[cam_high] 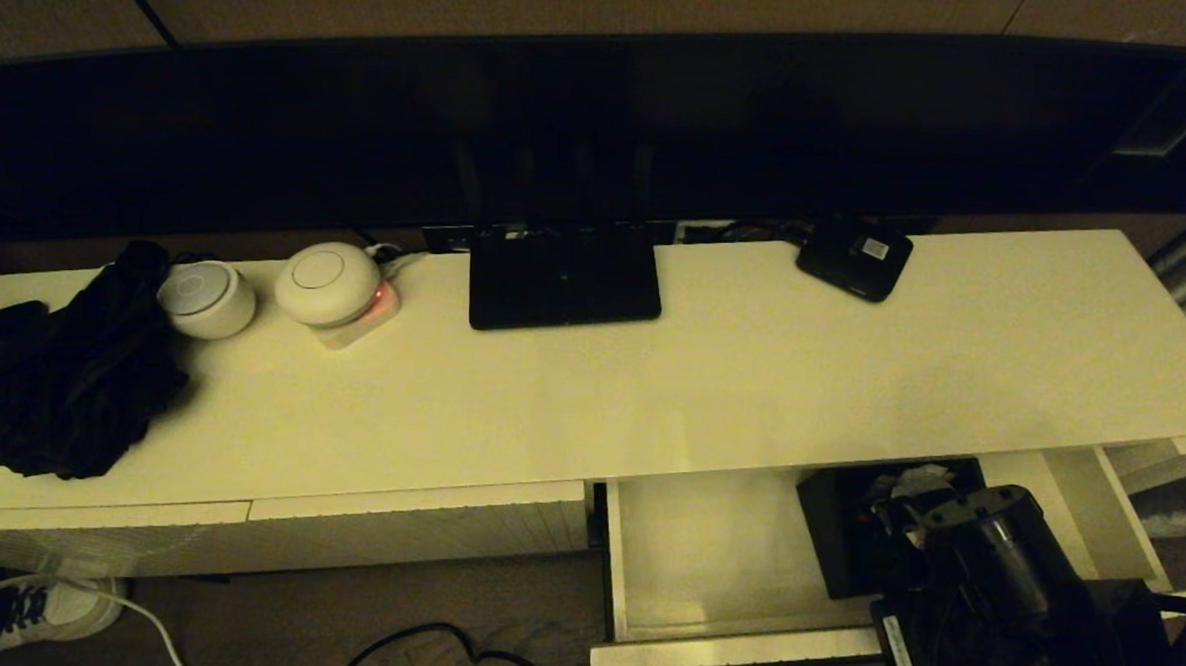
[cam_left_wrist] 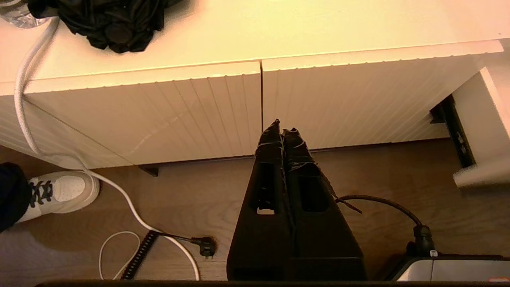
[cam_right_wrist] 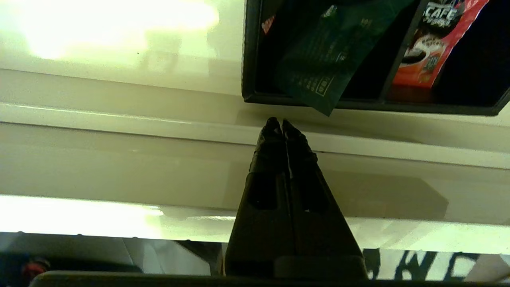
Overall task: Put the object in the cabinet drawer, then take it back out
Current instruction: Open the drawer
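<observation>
The cabinet drawer (cam_high: 703, 553) stands pulled out at the cabinet's right, its pale floor showing. The object (cam_high: 833, 529), a black open-top box with dividers, sits inside the drawer toward its right; my right arm (cam_high: 1003, 571) covers part of it. In the right wrist view the box (cam_right_wrist: 249, 52) holds a dark green packet (cam_right_wrist: 330, 56) and a red packet (cam_right_wrist: 432, 48). My right gripper (cam_right_wrist: 282, 121) is shut and holds nothing, its tips inside the drawer, behind its front wall (cam_right_wrist: 159, 127), just short of the box's near rim. My left gripper (cam_left_wrist: 283, 127) is shut and holds nothing, low before the closed ribbed fronts (cam_left_wrist: 191, 115).
On the cabinet top stand a black router (cam_high: 564, 272), a small black device with a white label (cam_high: 854, 254), two white round devices (cam_high: 327, 281) (cam_high: 207, 298) and black cloth (cam_high: 70, 380). Cables (cam_high: 439, 647) and a white shoe (cam_high: 50, 610) lie on the floor.
</observation>
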